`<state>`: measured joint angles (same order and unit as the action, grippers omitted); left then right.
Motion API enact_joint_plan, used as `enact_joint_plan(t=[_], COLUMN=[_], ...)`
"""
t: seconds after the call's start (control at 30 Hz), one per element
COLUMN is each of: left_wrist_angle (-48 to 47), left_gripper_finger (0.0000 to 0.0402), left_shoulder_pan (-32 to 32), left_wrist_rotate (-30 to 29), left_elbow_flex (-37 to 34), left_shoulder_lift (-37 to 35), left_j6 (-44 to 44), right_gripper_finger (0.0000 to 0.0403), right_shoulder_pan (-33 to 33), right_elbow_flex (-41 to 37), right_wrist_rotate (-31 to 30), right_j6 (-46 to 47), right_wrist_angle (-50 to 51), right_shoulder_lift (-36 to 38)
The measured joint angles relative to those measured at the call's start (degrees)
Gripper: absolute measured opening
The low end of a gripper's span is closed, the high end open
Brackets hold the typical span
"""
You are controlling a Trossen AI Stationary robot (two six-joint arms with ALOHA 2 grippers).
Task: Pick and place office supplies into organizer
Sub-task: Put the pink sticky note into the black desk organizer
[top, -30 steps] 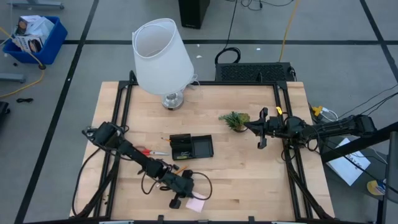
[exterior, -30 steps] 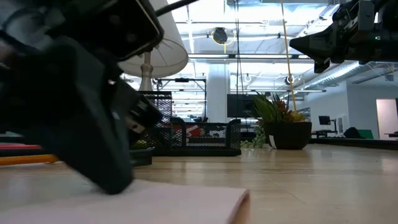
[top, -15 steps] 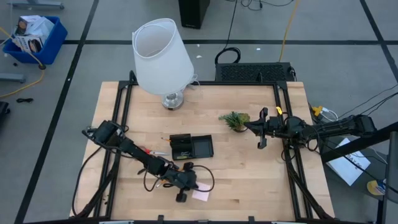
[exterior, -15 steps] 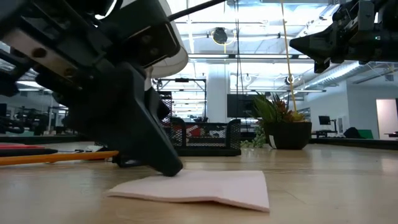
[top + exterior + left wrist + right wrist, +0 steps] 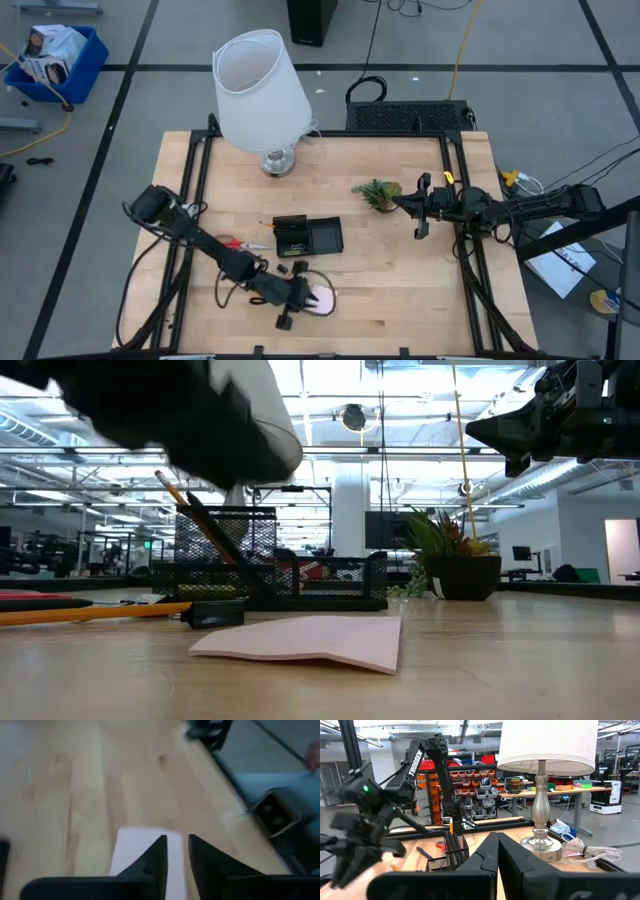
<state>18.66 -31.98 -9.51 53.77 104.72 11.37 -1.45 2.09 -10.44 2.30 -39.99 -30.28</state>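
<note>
Surface [image 5: 400, 280] seen from above: the organizer [image 5: 308, 236] stands in the middle, the lamp [image 5: 258, 95] and the plant [image 5: 378, 192] behind it. The scissors [image 5: 235, 243] lie just beside the organizer on its left. The left arm reaches along the front edge, and the left pincer [image 5: 303, 298] is at the pink pad [image 5: 323, 300], well in front of the organizer. The left pincer has risen a little way off the pad, which is flat and thin. The right pincer [image 5: 420, 215] waits near the plant.

From the low view, the pad [image 5: 310, 640] lies flat on the wood, one corner a little lifted, and nothing holds it. A pencil [image 5: 90, 613] and a small black bit [image 5: 215, 613] lie behind it. More pencils stand already in the tall part of the organizer [image 5: 225, 550]. The left pincer [image 5: 170, 410] is only a dark blur above.

In the left wrist view, the left pincer [image 5: 177, 840] has its fingers [image 5: 160, 860] a little apart and empty, directly above the pad [image 5: 135, 850].

In the right wrist view, the right pincer [image 5: 497, 845] is pressed together and holds nothing; it looks toward the lamp [image 5: 547, 745] and the organizer [image 5: 447, 852].
</note>
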Motion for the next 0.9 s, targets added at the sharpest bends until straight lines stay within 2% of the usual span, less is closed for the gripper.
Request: enact_joint_plan(t=[0.13,0.27,0.4,0.67,0.9], left_wrist_angle=[-2.02,-3.61,-10.64,-10.57,-8.21], left_gripper_finger=[0.0122,0.0150,0.0166,0.0175,0.0175], left_shoulder_pan=[-1.80,-2.04,-2.19,-2.28,-3.30], left_wrist_rotate=[-1.33,-3.02,-3.43,-10.05,-8.63], left_elbow_flex=[0.01,0.02,0.01,0.02,0.03], left_shoulder_lift=[-0.78,-0.93,-0.93,-0.91,-0.37], left_j6=[-2.35,1.08,-3.51,-12.46,-16.27], right_gripper_finger=[0.0000,0.0000,0.0000,0.0000,0.0000], right_shoulder_pan=[0.00,0.00,0.00,0.00,0.00], right_elbow_flex=[0.00,0.00,0.00,0.00,0.00], right_wrist_rotate=[0.00,0.00,0.00,0.00,0.00], right_j6=[0.00,0.00,-0.02,-0.01,-0.02], right_wrist_angle=[-0.01,-0.02,-0.02,0.01,0.00], right_shoulder_lift=[0.01,0.02,0.02,0.01,0.02])
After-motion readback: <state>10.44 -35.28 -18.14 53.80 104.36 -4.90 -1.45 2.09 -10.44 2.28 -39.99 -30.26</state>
